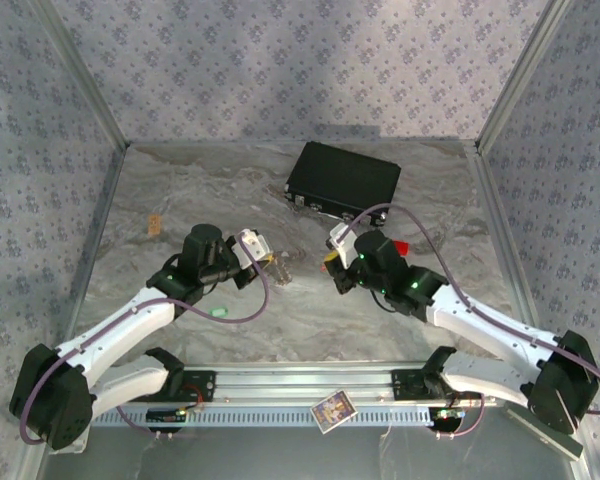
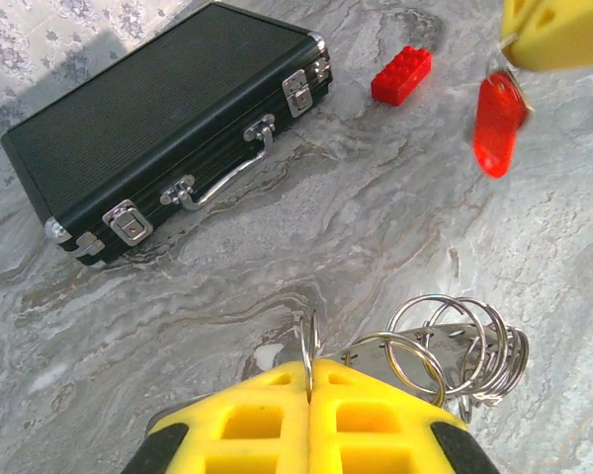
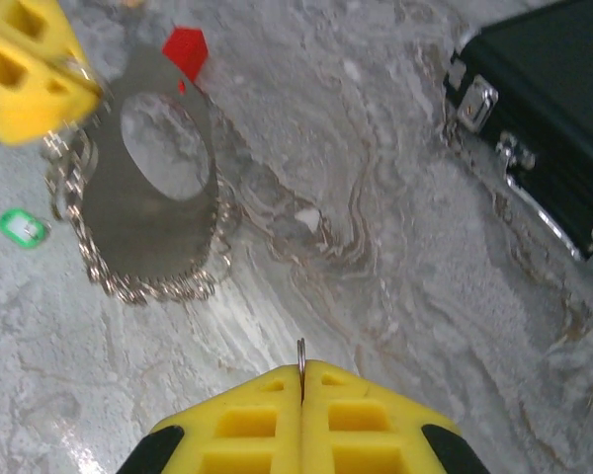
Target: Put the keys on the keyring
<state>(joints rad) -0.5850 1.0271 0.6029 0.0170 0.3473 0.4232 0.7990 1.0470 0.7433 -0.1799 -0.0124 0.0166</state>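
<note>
The keyring is a flat silvery piece with an oval hole, fringed with several small split rings. It hangs at mid-table. My left gripper is shut on one thin ring at its edge. My right gripper is shut on a thin metal ring. In the left wrist view the red key dangles from that ring, just below the right gripper's yellow fingers. The green key lies on the table, left of the keyring.
A black case with metal latches lies at the back centre. A red toy brick sits right of the grippers. A small card leans on the front rail. Patterned walls close three sides.
</note>
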